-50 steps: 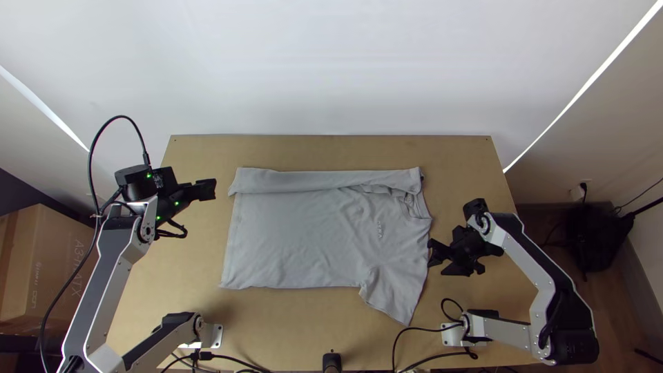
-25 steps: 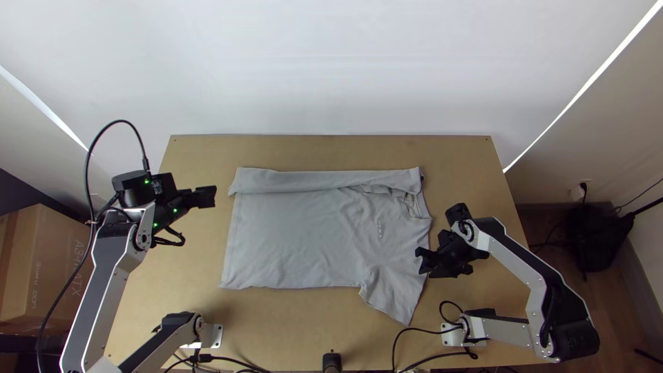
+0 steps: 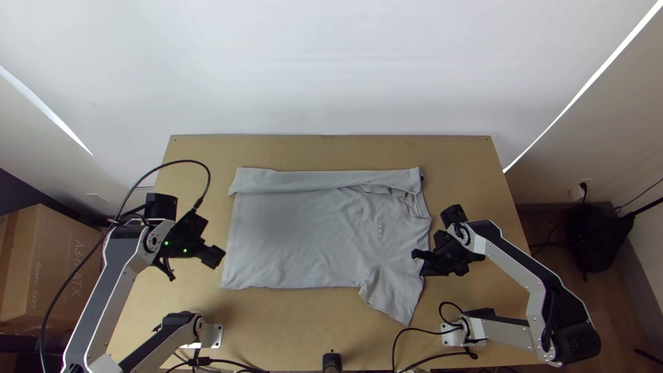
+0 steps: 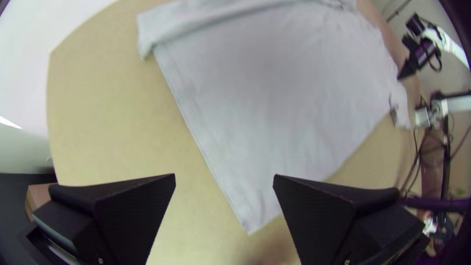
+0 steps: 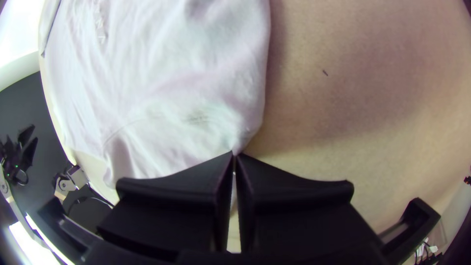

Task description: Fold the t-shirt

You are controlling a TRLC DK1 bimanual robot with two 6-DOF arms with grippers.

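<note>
Top view: nearest us on the desk (image 3: 290, 331), the grey t-shirt (image 3: 297, 235) has its near sleeve (image 3: 397, 297) spread outward, so we judge that side's fold is left to do. A little beyond, we see the right tool (image 5: 234, 154) closed, pinching the edge by that sleeve; the left tool (image 4: 224, 176) is wide open, holding nothing, near the hem (image 3: 231, 242). Mid-desk, the body lies flat, its long axis running crosswise, the collar (image 3: 416, 207) pointing to our right. Farthest off, the far side is folded inward as a strip (image 3: 318, 181); we reckon only this first fold is done.
</note>
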